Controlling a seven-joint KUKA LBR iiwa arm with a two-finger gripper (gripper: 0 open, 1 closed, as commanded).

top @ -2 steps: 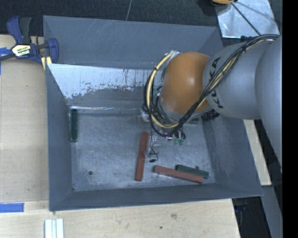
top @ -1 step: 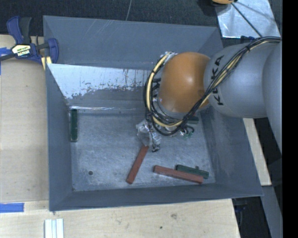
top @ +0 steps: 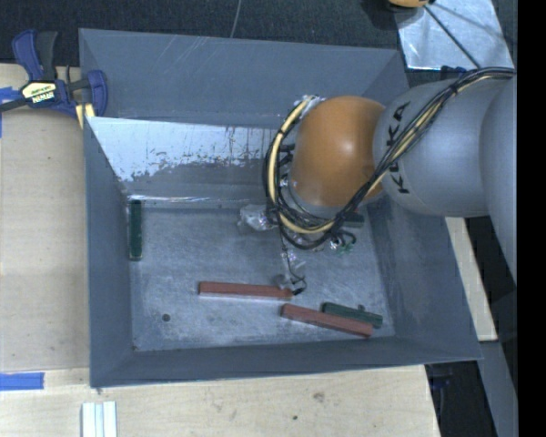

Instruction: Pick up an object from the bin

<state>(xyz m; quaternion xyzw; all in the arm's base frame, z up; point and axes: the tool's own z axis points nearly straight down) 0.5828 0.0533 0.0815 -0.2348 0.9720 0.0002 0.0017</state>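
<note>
My gripper (top: 295,280) hangs below the orange cover, near the middle of the bin floor. Its tip is right at the right end of a long reddish-brown stick (top: 244,290) lying flat there. Whether it touches that stick I cannot tell. A second reddish-brown stick (top: 324,320) lies just below and to the right, at a slight slant. A short dark green stick (top: 351,313) rests beside it. A small crumpled silvery piece (top: 253,218) lies to the upper left of the gripper, near the back wall.
A dark green stick (top: 136,229) stands along the bin's left wall. The arm and its cover hang over the right half of the bin floor.
</note>
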